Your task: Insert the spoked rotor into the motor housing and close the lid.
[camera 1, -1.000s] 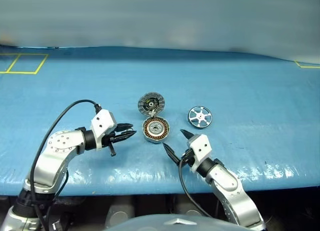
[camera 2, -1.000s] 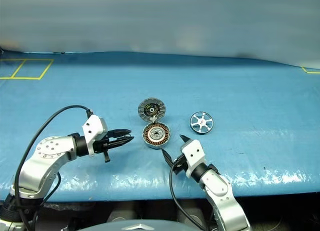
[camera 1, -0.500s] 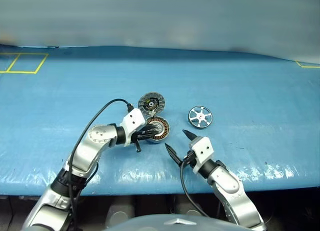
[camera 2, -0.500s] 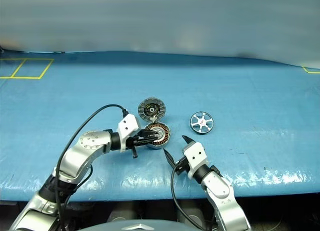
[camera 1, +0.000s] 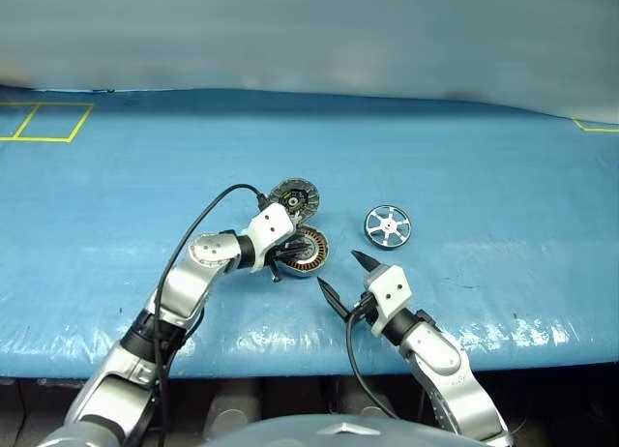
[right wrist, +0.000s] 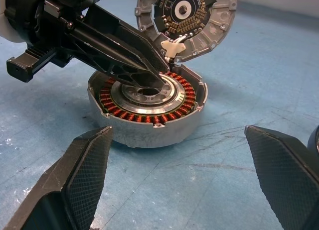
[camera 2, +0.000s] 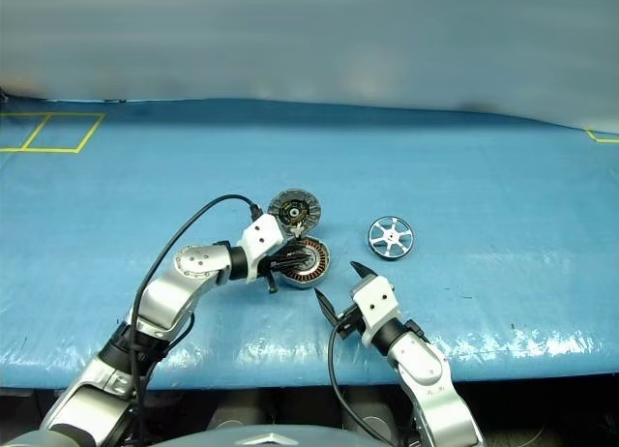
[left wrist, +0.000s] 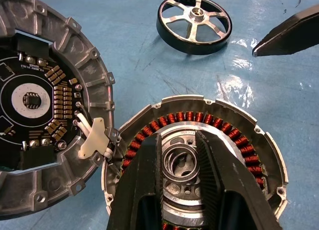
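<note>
The motor housing (camera 1: 308, 253) lies face up on the blue table, its copper windings showing. The lid (camera 1: 293, 199) leans just behind it with its dark circuit face up, joined to it by a white connector (left wrist: 94, 140). The spoked rotor (camera 1: 387, 224) lies flat to the right. My left gripper (camera 1: 293, 253) reaches in from the left, and its fingers (left wrist: 219, 175) stand a narrow gap apart over the housing's central hub (left wrist: 179, 163). They hold nothing. My right gripper (camera 1: 340, 275) hangs wide open just in front of the housing, also empty.
A blue sheet (camera 1: 484, 176) covers the table, and its front edge runs close under my arms. Yellow tape marks sit at the far left (camera 1: 44, 123) and far right (camera 1: 592, 126). A black cable (camera 1: 208, 215) loops over my left arm.
My left arm swung right and forward, carrying its gripper from left of the housing to over its centre. The right arm stayed put. Nothing on the table moved.
</note>
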### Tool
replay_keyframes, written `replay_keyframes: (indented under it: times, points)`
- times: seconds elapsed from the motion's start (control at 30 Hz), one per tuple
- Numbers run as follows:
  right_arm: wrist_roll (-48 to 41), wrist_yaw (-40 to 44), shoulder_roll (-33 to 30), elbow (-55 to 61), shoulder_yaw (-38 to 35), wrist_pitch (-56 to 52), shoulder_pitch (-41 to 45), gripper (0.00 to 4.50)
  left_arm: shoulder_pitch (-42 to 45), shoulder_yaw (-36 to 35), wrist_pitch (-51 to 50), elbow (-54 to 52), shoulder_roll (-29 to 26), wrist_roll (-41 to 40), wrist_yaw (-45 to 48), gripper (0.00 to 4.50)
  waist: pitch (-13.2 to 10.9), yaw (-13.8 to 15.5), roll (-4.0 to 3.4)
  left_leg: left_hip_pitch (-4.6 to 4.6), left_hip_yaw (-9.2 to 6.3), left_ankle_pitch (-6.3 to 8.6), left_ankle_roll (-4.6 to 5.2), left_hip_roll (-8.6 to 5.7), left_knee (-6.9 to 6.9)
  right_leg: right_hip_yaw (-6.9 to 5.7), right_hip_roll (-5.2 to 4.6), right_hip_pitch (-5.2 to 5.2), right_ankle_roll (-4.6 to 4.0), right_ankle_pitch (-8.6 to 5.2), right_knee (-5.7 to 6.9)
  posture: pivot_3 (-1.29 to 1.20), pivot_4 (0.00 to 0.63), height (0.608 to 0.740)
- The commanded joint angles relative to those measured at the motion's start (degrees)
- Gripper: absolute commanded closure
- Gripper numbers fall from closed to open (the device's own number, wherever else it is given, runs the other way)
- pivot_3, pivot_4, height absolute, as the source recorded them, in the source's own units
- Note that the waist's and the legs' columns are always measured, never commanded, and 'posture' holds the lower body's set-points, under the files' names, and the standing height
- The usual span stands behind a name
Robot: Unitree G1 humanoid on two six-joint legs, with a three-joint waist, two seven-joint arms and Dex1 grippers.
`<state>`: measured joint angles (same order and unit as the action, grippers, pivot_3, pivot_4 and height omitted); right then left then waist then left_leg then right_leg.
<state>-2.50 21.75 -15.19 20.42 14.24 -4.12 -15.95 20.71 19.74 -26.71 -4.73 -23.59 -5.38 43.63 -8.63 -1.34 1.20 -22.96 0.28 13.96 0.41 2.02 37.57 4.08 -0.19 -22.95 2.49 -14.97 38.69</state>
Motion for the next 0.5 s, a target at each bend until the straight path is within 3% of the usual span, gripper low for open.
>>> replay_keyframes:
  times: [0.03,0.37,0.4,0.5]
  points:
    - [0.4,-0.2,0.2,0.7,0.2,0.8,0.5,0.0,1.1,0.3,1.6,0.0,0.7,0.2,0.6,3.84,0.0,0.0,0.0,0.0,0.0,0.0,0.0,0.0,0.0,0.0,0.0,0.0,0.0,0.0,0.0,0.0,0.15,0.74]
    - [0.6,-0.5,0.2,1.1,0.0,0.3,0.5,0.0,1.5,1.5,1.8,0.6,1.3,0.8,2.0,3.84,0.0,0.0,0.0,0.0,0.0,0.0,0.0,-0.01,0.01,0.0,0.01,0.01,0.0,0.0,0.0,0.0,0.15,0.74]
    - [0.6,-0.5,0.2,1.2,0.0,0.3,0.5,0.0,1.4,1.3,1.7,0.5,1.4,0.6,2.1,3.12,0.0,0.0,0.0,0.0,0.0,0.0,0.0,-0.01,0.02,0.0,0.01,0.01,0.0,0.0,0.0,0.0,0.15,0.74]
    - [0.5,-0.4,0.2,1.5,-0.1,0.2,0.4,0.0,1.2,0.5,1.9,-0.4,1.5,0.3,1.8,2.22,0.0,0.0,0.0,0.0,0.0,0.0,0.0,-0.01,0.02,0.0,0.01,0.01,0.01,0.0,0.0,0.0,0.15,0.74]
